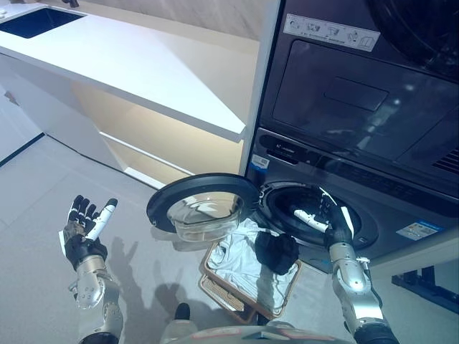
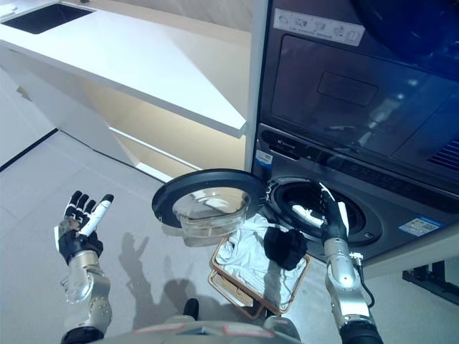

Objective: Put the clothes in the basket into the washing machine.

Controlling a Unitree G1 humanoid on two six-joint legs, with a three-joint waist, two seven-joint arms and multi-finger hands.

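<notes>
A basket [image 1: 215, 285] stands on the floor below the washing machine [image 1: 358, 179]. It holds white clothes [image 1: 240, 258] and a dark garment [image 1: 276, 251]. The machine's round door [image 1: 201, 204] hangs open to the left, and the drum opening [image 1: 301, 208] shows dark inside. My right hand [image 1: 333, 218] is raised at the drum opening with fingers straight, holding nothing. My left hand [image 1: 84, 229] is up at the left, open and empty, well away from the basket.
A white counter [image 1: 143, 64] with a dark sink [image 1: 36, 21] runs along the left, with a lit recess beneath it. A second dark appliance [image 1: 373, 86] is stacked above the washing machine. Grey floor [image 1: 43, 193] spreads to the left.
</notes>
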